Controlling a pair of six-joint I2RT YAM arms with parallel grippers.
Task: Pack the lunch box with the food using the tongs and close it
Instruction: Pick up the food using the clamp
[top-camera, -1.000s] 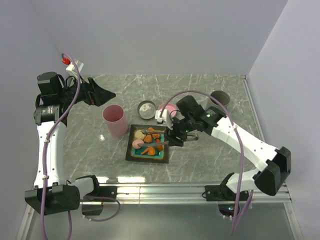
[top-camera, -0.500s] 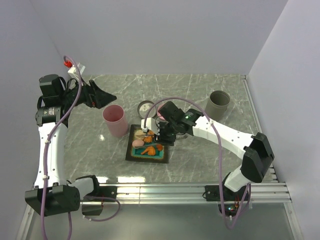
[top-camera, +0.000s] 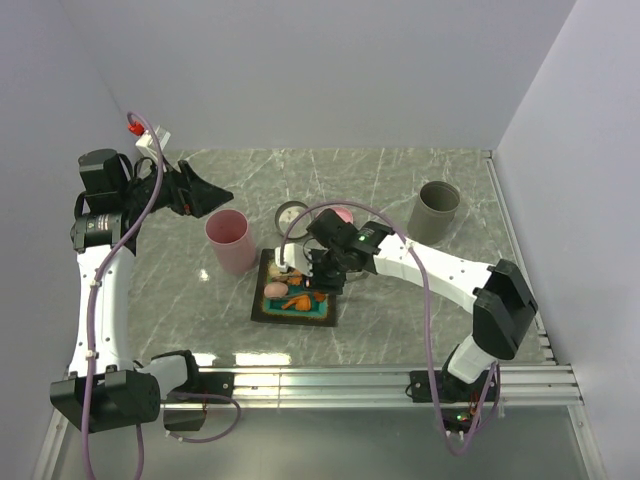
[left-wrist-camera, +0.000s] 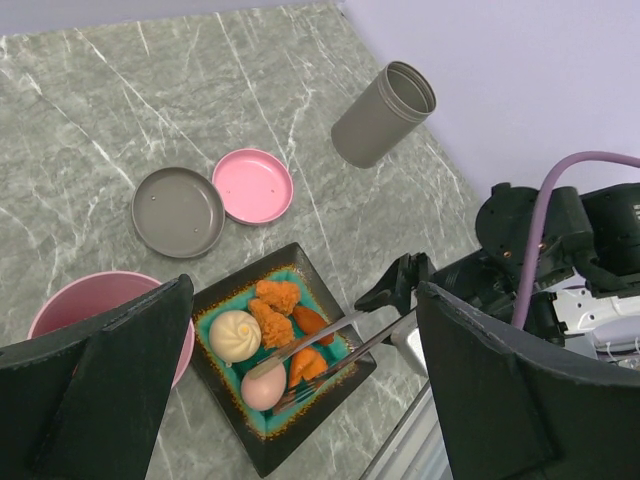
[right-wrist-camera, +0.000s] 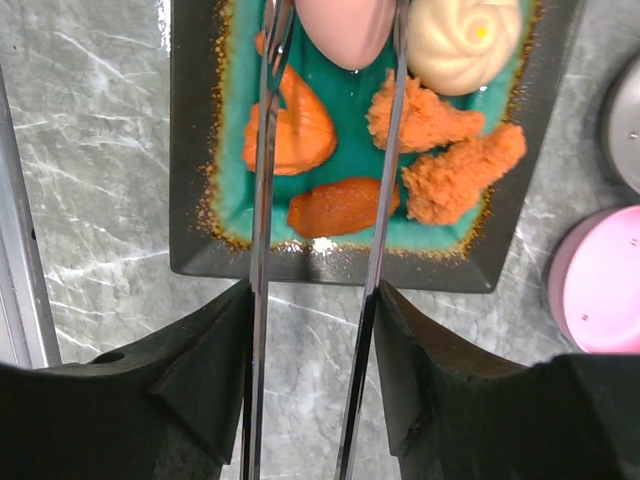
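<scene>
My right gripper is shut on the silver tongs, one finger pressing each arm. The tongs reach over the black square plate, and their tips straddle the pale pink egg. A beige bun and several orange fried chunks lie on the same plate. The pink lunch box stands open and upright left of the plate, and its pink lid lies behind the plate. My left gripper hangs open and empty, high at the far left.
A grey round lid lies beside the pink lid. A grey tumbler stands at the back right. A metal rail runs along the table's near edge.
My right arm has swung left, carrying the tongs over the plate, and the tong arms have drawn closer together around the egg. The left arm has not moved.
</scene>
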